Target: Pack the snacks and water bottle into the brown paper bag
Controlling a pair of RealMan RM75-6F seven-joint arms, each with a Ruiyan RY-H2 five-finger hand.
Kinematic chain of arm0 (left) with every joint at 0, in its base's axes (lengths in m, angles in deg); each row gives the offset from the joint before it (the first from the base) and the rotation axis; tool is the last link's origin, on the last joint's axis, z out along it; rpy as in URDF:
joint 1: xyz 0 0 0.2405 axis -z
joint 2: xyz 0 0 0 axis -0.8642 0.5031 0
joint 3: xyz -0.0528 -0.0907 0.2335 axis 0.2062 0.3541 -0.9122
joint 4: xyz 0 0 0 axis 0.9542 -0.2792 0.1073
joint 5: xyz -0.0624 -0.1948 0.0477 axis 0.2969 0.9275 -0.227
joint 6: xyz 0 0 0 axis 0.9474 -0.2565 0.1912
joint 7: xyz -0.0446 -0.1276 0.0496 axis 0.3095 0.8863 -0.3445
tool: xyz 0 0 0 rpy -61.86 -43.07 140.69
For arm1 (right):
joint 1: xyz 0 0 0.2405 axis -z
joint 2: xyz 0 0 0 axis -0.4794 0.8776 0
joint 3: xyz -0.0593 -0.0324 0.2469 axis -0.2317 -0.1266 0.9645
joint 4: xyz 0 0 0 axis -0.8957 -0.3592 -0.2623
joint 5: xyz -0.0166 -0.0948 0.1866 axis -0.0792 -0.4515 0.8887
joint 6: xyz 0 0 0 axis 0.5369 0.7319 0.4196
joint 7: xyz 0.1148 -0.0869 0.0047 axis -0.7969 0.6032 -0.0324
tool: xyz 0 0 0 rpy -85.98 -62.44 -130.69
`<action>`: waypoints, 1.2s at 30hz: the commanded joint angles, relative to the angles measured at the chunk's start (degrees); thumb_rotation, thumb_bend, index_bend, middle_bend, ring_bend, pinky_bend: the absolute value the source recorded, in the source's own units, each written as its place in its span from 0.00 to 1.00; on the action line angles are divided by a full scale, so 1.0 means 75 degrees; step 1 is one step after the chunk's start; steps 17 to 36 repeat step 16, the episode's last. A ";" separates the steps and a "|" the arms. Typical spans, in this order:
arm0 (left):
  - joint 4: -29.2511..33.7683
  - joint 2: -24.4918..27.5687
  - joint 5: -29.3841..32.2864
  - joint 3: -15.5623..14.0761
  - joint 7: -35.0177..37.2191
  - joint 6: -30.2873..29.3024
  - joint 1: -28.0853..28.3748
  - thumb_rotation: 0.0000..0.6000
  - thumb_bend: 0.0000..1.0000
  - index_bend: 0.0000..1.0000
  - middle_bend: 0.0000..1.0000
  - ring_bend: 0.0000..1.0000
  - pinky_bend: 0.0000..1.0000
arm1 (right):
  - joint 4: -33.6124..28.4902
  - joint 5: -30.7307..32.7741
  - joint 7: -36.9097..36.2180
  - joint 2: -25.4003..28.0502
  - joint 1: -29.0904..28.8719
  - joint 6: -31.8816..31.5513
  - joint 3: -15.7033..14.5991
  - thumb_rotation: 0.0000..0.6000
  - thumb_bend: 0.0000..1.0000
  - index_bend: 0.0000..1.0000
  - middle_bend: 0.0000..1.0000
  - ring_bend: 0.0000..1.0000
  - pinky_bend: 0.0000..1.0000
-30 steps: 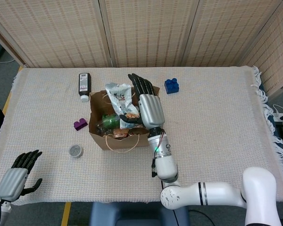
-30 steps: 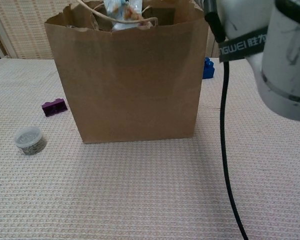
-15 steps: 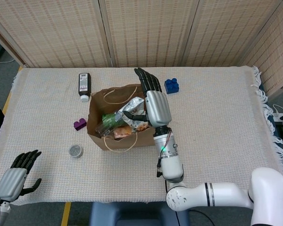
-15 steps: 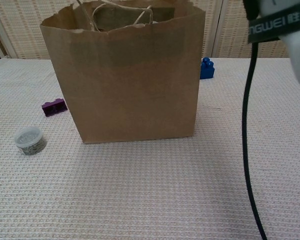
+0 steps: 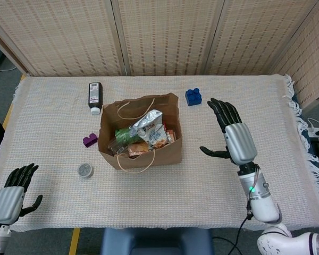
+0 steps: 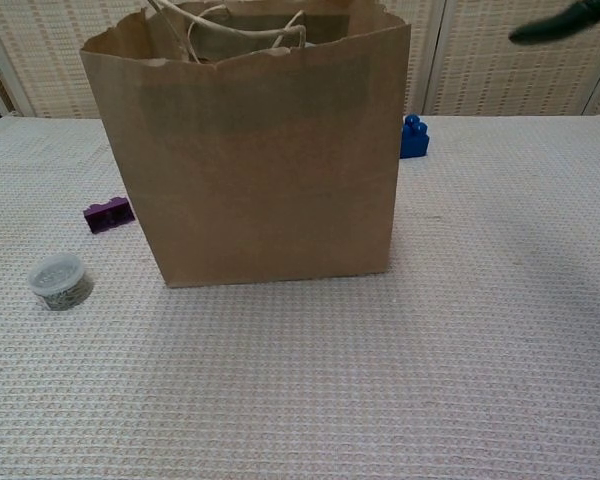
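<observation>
Pulling back from the bag, my right hand now hangs above the table right of it, fingers spread and holding nothing; a second ago it was over the opening with a snack pouch. My left hand rests at the near left edge, fingers apart, barely shifted. The brown paper bag stands upright with the silver snack pouch, a green item and an orange packet inside. From my chest view its wall hides the contents.
</observation>
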 commanded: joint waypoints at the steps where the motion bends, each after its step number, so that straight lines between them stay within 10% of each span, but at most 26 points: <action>1: -0.0168 -0.0137 -0.0099 0.0077 0.0050 -0.0190 -0.0046 1.00 0.37 0.00 0.00 0.00 0.04 | 0.1191 -0.1359 -0.0649 0.0590 0.1156 -0.0032 -0.1446 1.00 0.00 0.00 0.00 0.00 0.02; 14: -0.0663 -0.0500 -0.0076 0.0194 -0.0062 -0.0351 -0.0081 1.00 0.36 0.00 0.00 0.00 0.03 | 0.4083 -0.2176 -0.0783 -0.0748 0.2697 -0.1582 -0.2020 1.00 0.00 0.00 0.00 0.00 0.00; 36: -0.0720 -0.0536 -0.0047 0.0236 -0.0009 -0.0374 -0.0080 1.00 0.36 0.00 0.00 0.00 0.03 | 0.4118 -0.2190 -0.0763 -0.0741 0.2762 -0.1644 -0.1970 1.00 0.00 0.00 0.00 0.00 0.00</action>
